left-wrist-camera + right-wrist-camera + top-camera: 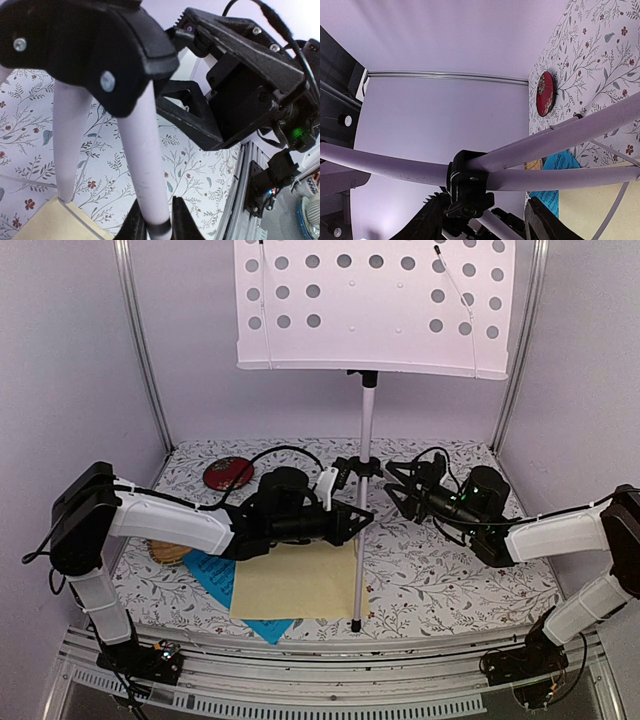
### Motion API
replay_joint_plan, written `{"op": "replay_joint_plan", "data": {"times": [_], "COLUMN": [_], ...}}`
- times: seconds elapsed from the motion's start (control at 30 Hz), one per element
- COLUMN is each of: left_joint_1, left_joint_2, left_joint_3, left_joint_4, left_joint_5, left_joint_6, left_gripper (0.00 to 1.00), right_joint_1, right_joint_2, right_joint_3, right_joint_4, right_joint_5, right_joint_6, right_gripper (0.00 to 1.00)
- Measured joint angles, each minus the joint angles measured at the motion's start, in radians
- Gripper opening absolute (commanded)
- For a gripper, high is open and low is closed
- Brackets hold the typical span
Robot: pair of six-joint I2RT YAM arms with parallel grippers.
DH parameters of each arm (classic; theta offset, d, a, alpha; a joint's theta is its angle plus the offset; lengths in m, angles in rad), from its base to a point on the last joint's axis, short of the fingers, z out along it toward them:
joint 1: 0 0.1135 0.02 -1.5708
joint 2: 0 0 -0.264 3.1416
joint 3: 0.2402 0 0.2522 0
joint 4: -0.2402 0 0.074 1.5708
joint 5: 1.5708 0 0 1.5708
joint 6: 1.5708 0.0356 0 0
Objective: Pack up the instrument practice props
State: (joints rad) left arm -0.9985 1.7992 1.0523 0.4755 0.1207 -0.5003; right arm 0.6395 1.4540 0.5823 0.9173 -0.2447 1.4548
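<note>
Floral-print table (470, 580) carries everything, 2 arms reaching in from the near edge. White perforated music-stand desk (370, 305) is up high at the back of the top view, tilted, on a thin silver pole (368, 420) that drops to the tripod legs (560, 137) at mid-table. The stand is upright, not packed.

Pale-yellow sheet (295, 580) lies flat near the front, left of centre. It lies over the blue sheet (215, 575), which sticks out at the left and at the bottom corner. 1 long leg runs forward along the yellow sheet's right edge, its foot down near the table's front edge.

Left gripper (157, 225) reaches in from the left, over the sheets. Its jaws are nearly closed, pinching a tripod leg (142, 165) between both fingertips (136, 225), not far below the stand's black joint.

Right gripper (485, 220) comes in from the right, level with the black hub (467, 187) where the legs meet. Its jaws stand wide, still short of the hub, to its right. It grips nothing.

Round red dish (229, 474) sits at back left, apart from the sheets. Bamboo tray (170, 552) is mostly hidden under the left arm, beside the blue sheet.
</note>
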Motion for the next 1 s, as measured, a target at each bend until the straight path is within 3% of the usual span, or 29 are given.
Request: {"op": "replay_joint_plan", "data": {"times": [0.27,0.6,0.87,1.0], "left_joint_1": [0.000,0.000,0.000,0.000], "left_joint_2": [0.000,0.000,0.000,0.000], "left_joint_3": [0.001,0.002,0.002,0.001], "left_joint_4": [-0.002,-0.002,-0.002,-0.002], "left_joint_5": [0.000,0.000,0.000,0.000], "left_joint_6": [0.000,0.000,0.000,-0.001], "left_gripper": [0.04,0.04,0.04,0.04], "right_joint_1": [0.027,0.028,0.034,0.036], "right_joint_2": [0.000,0.006,0.027,0.028], "right_joint_3": [0.002,0.044,0.053,0.055], "right_joint_4": [-0.001,-0.007,-0.013,-0.020], "right_joint_5": [0.002,0.003,0.004,0.007], "right_joint_6": [0.028,0.053,0.057,0.061], "right_gripper": [0.57,0.46,0.31,0.17]}}
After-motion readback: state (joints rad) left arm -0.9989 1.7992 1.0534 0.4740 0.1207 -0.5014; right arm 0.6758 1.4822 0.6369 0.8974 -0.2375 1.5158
